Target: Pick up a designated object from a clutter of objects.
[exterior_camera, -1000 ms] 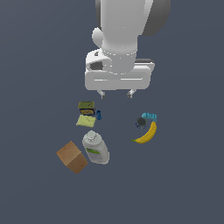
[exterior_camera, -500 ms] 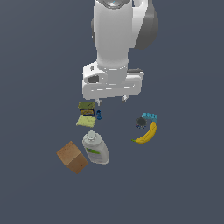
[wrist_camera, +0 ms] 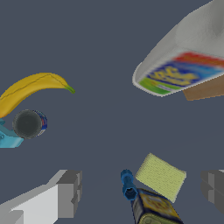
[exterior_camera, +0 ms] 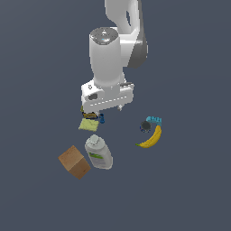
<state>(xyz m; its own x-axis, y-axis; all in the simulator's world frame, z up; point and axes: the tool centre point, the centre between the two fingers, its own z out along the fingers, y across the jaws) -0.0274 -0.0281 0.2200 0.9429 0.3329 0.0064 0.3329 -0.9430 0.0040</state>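
The designated object, a tiny dark blue knobby piece (exterior_camera: 102, 118), lies against the olive-and-yellow flat box (exterior_camera: 87, 122). My gripper (exterior_camera: 107, 110) hangs open just above them. In the wrist view the blue piece (wrist_camera: 127, 185) and the box (wrist_camera: 160, 176) lie between my two fingers (wrist_camera: 68, 192), and the gripper (wrist_camera: 141, 189) holds nothing. The rest of the clutter is the white jug with a green label (exterior_camera: 98, 152), the brown cardboard cube (exterior_camera: 74, 161), the yellow banana (exterior_camera: 151, 137), the flat yellow-green piece, the cyan piece and the dark-topped can.
In the wrist view the jug (wrist_camera: 186, 65) and a corner of the cube (wrist_camera: 205, 89) lie beyond the box. The banana (wrist_camera: 30, 89), the cyan piece and the dark-topped can lie off to the other side. The floor is plain dark grey.
My arm has shifted toward the exterior view's left and lowered, bringing the open gripper over the blue piece and flat box. The objects have not moved.
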